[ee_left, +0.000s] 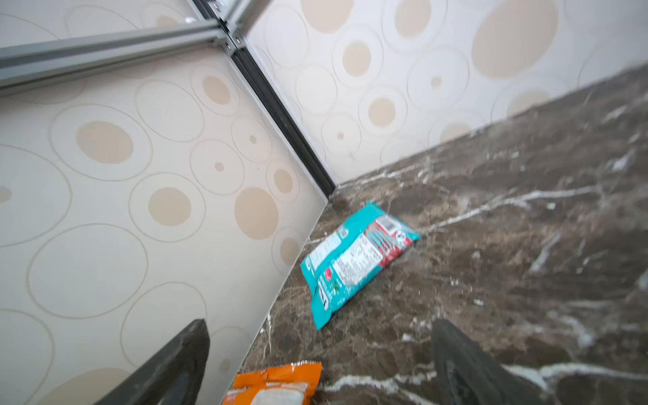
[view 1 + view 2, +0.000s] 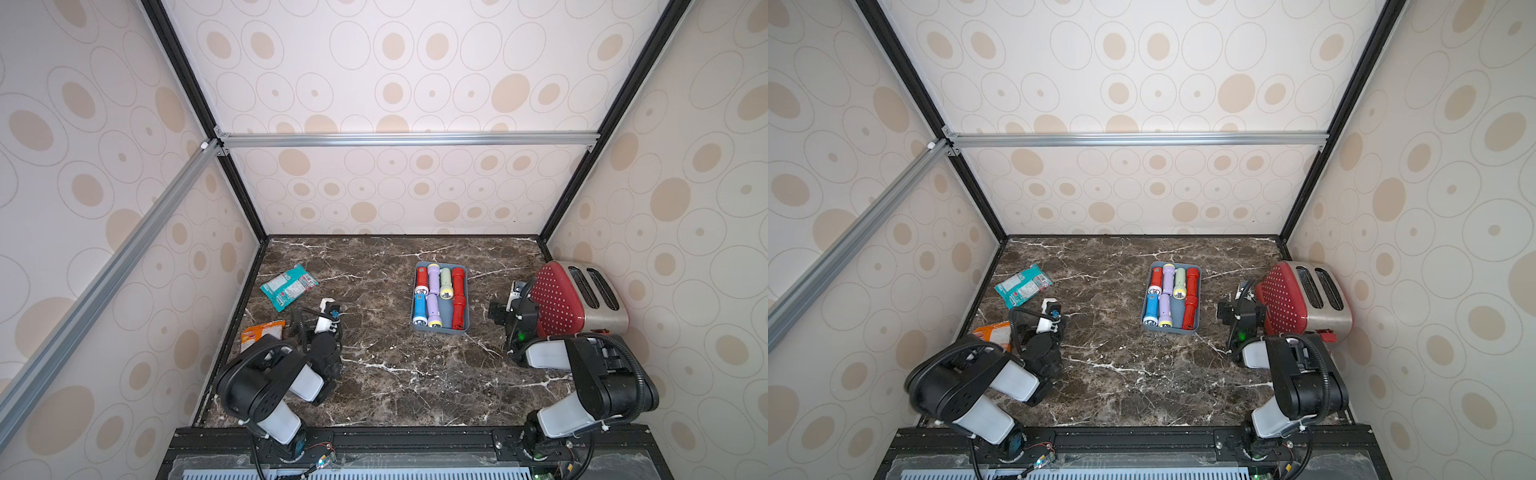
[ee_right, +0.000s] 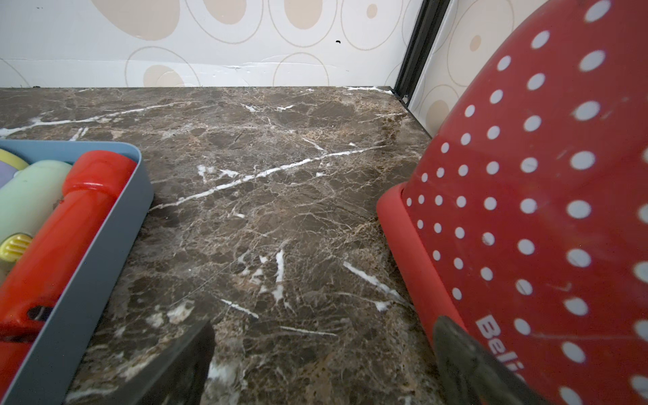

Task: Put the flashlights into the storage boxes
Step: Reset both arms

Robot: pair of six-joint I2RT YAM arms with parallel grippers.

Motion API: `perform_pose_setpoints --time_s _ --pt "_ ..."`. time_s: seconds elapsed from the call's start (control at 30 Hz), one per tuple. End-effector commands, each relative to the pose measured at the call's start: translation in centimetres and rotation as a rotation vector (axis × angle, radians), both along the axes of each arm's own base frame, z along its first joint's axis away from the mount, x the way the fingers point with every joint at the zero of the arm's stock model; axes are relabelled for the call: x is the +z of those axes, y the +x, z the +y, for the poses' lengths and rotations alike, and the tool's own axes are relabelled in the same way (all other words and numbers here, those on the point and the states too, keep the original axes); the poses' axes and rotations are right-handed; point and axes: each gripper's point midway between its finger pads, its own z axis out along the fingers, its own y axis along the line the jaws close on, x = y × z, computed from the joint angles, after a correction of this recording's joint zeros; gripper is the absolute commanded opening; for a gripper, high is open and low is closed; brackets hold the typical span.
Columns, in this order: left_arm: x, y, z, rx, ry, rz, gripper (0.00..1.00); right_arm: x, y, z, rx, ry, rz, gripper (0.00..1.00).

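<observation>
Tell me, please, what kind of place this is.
Probably a robot test cell staged as a kitchen counter. A marble-look table is boxed in by patterned wall panels on a metal frame. The left arm and right arm are mounted at its front edge, and a toaster stands at the side.

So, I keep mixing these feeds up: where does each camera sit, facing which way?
Both top views: high over the near edge, looking down on the brown marble table; left arm and right arm show.
Left wrist: on that arm, facing the far left corner and teal snack packet; open left gripper shows.
Right wrist: low, facing the back wall between shallow blue-grey plastic tray and red polka-dot toaster; open right gripper shows.
Shared with top views: packet, tray, toaster.
</observation>
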Motion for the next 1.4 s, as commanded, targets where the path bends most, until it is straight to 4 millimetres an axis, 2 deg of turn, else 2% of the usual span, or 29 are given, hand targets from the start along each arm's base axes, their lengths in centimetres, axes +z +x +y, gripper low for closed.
perform_pose_setpoints --time_s 0.0,0.1,0.2,0.4,0.53,0.67,0.8,0.87,0.93,1.03,1.3,1.37 --pt "-0.6 0.6 -1.2 -0.115 -0.120 0.053 0.98 0.4 0.2 -0.1 -0.003 0.000 -0.011 0.98" --pt "-0.6 -0.2 0.6 -0.152 -0.254 -0.001 0.98 0.4 0.2 -0.1 -0.001 0.002 -0.011 0.98" --pt "0.1 -0.6 2.2 -0.151 -0.279 -0.063 0.98 0.3 0.2 -0.1 -0.002 0.003 -0.009 0.98" --pt "0.8 -0.5 3.7 -0.152 -0.352 -0.153 0.98 0.3 0.2 -0.1 0.000 0.002 -0.009 0.98" --pt "1.3 0.3 3.7 -0.161 -0.369 -0.196 0.98 0.3 0.2 -0.1 -0.001 0.001 -0.009 0.98" --pt "0.1 1.9 3.0 -0.189 -0.333 -0.168 0.98 0.3 0.2 0.0 0.001 0.001 -0.010 0.98" --pt "-0.8 1.9 4.4 -0.162 -0.390 -0.183 0.98 0.4 0.2 0.0 0.001 0.001 -0.009 0.98" --pt "-1.5 2.7 4.3 -0.159 -0.387 -0.142 0.98 0.3 0.2 -0.1 -0.001 0.001 -0.010 0.98" --pt "-2.1 4.6 3.5 -0.204 -0.380 -0.072 0.98 0.4 0.2 -0.1 -0.001 0.002 -0.010 0.98" --pt "-2.5 5.5 4.0 -0.195 -0.411 -0.047 0.99 0.4 0.2 -0.1 0.000 0.002 -0.010 0.98" --pt "-2.5 5.3 4.1 -0.196 -0.410 -0.051 0.99 0.3 0.3 0.0 0.004 0.001 -0.006 0.98" --pt "-2.5 5.3 4.1 -0.196 -0.410 -0.049 0.99 0.0 0.6 0.8 0.067 0.013 0.009 0.99"
